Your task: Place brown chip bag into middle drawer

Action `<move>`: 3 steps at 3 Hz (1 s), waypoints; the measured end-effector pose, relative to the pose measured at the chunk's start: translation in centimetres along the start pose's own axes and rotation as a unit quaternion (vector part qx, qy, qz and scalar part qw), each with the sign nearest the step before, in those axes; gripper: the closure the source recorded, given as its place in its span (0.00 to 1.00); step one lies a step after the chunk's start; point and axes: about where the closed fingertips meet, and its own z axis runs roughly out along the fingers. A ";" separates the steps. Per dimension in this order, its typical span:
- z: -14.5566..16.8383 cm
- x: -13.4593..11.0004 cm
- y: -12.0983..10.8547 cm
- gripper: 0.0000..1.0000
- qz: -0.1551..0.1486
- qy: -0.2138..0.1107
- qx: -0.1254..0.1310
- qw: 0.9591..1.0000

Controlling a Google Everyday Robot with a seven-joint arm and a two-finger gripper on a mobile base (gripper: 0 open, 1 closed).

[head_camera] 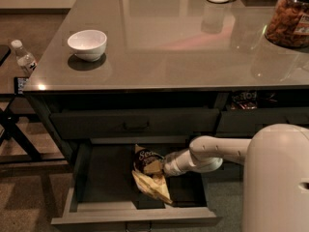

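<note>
Release looks to be the step in hand: the bag [147, 175] lies inside the open drawer [130, 215], on its floor, roughly mid-width and nearer the right. The dark panel of the bag faces the far side and its pale crinkled end points toward the near front. The gripper [163, 168] reaches in from the right and meets the bag at its right edge; whether it grips the bag or has let go cannot be told from here.

To do this well, let the bag go low over the drawer floor so it settles flat. Then draw the arm back to the right and up without dragging the crinkly film along. The near tip of the bag sits close to the drawer front, so it should be left lying down rather than propped on the front wall.

Overhead, the top drawer [135, 124] is shut and the counter [169, 57] edge overhangs, which leaves limited room to lift. On the counter stand a white bowl [87, 44] at the left and a snack jar [288, 18] at the far right, both well apart from the work. A water bottle [23, 58] stands off to the left, beyond the counter.
</note>
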 end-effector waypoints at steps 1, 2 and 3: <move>1.5 0.3 0.8 1.00 0.009 0.009 -0.027 1.000; 1.5 0.3 0.8 0.82 0.009 0.010 -0.028 1.000; 1.6 0.3 0.8 0.58 0.009 0.010 -0.028 1.000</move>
